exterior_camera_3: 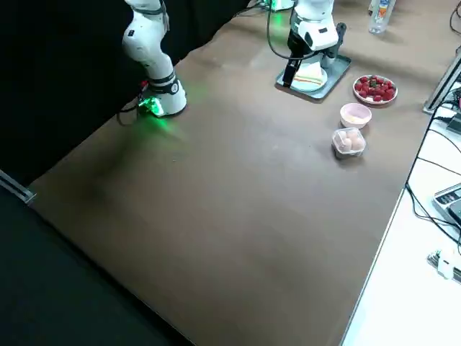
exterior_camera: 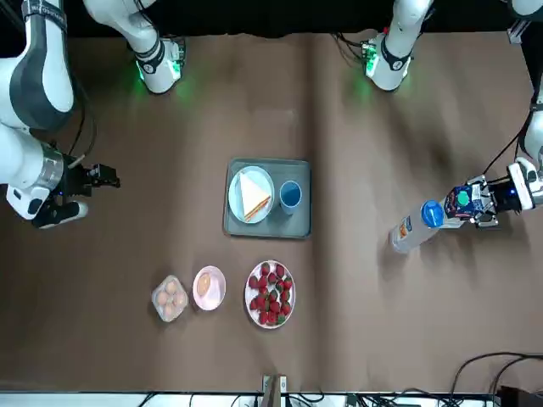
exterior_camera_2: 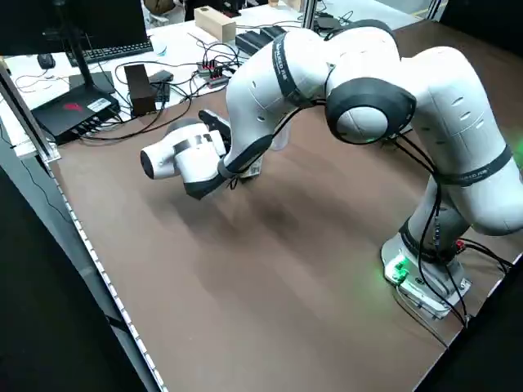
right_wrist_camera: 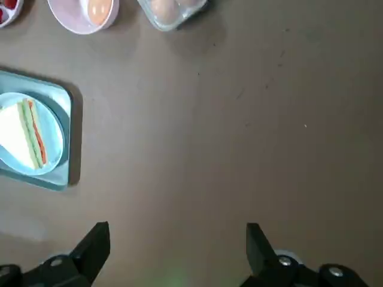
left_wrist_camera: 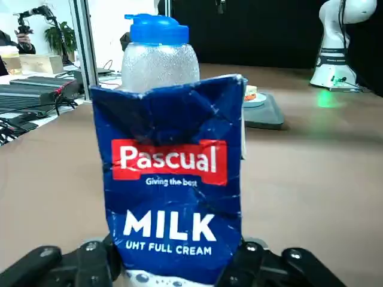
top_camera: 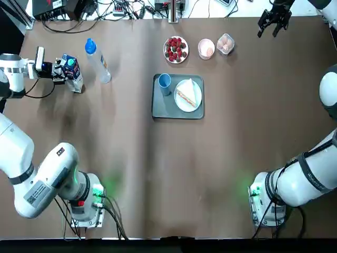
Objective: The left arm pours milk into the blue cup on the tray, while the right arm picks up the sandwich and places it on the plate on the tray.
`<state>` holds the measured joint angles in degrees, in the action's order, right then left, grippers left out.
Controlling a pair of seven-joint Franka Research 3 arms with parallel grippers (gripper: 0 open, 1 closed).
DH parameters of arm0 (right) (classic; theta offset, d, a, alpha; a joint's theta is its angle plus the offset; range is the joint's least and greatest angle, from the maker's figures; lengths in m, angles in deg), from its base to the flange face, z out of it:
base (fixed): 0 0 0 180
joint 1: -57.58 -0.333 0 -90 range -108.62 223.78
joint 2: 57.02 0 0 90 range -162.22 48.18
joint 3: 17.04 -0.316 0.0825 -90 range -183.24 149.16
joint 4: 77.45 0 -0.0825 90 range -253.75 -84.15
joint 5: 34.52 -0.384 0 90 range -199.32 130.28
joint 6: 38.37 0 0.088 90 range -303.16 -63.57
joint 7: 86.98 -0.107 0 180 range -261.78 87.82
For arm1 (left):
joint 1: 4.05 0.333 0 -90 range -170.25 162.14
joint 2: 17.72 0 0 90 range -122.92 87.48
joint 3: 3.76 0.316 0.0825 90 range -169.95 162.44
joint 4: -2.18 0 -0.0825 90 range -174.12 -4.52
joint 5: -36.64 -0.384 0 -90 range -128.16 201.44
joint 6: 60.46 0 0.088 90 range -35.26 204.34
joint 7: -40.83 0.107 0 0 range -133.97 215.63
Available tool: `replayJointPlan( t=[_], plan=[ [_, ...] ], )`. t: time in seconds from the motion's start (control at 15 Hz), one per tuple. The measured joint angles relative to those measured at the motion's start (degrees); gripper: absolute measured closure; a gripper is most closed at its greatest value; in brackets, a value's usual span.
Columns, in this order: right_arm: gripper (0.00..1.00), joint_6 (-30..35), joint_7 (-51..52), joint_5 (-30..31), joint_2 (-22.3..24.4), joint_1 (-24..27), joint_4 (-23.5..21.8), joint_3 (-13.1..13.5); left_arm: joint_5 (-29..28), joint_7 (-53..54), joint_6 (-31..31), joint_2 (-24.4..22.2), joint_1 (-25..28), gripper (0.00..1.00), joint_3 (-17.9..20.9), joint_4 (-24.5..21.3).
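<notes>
**Milk carton gripped at the worktop's left edge; sandwich on the plate**

The left claw [top_camera: 59, 70] pinches a blue Pascual milk carton [top_camera: 71, 72], standing upright on the brown worktop [top_camera: 158, 168] at its far left side, well apart from the tray [top_camera: 163, 109]. Just beside the carton stands a clear bottle [top_camera: 98, 62] with a blue cap, upright.

The grey tray sits near the middle of the worktop. On it stand the blue cup [top_camera: 165, 81] at the far left corner and a white plate [top_camera: 188, 95] beside it. The triangular sandwich [top_camera: 188, 94] lies on the plate.

Beyond the tray are a plate of strawberries [top_camera: 176, 49], a pink bowl [top_camera: 206, 48] and a clear container of eggs [top_camera: 225, 44].

The right claw [top_camera: 273, 21] hangs over the far right corner with its fingers spread, holding nothing.
</notes>
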<state>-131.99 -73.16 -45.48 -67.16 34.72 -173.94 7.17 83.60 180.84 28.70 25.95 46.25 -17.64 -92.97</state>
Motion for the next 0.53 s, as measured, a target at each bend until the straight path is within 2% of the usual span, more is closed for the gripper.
replayJointPlan(
  t=[0.27,0.53],
  plan=[
    [0.0,2.6,0.0,0.33,2.63,0.03,-0.02,0.17,-0.01,-5.14,0.02,-2.25,-0.33,0.41,-0.44,1.99],
    [0.0,5.91,-0.03,2.46,7.62,0.6,-0.07,0.47,-0.96,-14.09,0.0,-9.51,-3.7,0.43,-1.4,3.13]
  ],
)
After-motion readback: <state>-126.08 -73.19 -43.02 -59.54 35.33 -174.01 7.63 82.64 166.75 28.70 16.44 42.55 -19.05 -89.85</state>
